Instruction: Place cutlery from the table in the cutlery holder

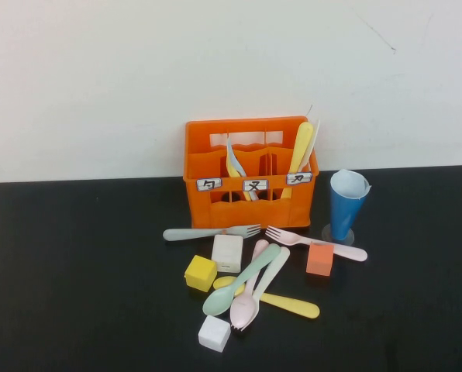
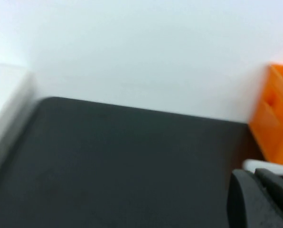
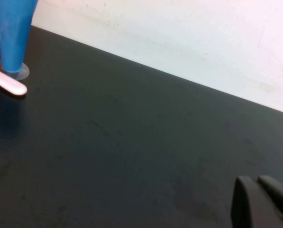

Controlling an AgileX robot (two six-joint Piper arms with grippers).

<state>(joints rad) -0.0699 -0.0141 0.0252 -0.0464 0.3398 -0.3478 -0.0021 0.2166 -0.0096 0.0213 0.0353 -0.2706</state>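
We note the wide matte black desk (image 1: pixel 76 263) carrying everything. The bright orange slotted plastic crate that serves as cutlery holder (image 1: pixel 250 198) stands at the back centre, against the white wall, already containing a yellow piece and a light blue one upright in its compartments. Just to its right stands a blue cone-shaped cup (image 1: pixel 346 203).

In front of the holder the loose cutlery lies flat: a mint green fork (image 1: pixel 208 232), a pink fork (image 1: pixel 318 243), then an overlapping pile made of a mint green spoon (image 1: pixel 243 280), a pink spoon, a yellow spoon and a pale green fork. Small yellow, white and orange blocks sit among them.

Judgement: nothing is grasped yet. We would begin with the two forks that lie apart from the pile, gripping across the slim handle. The pile's topmost piece should follow, to avoid dragging its neighbours or nudging blocks.

The left end effector (image 2: pixel 262 197) hovers over bare desk left of the holder; the right end effector (image 3: pixel 262 199) hovers over bare desk right of the cup. Both hold nothing; their fingers are fully shut.
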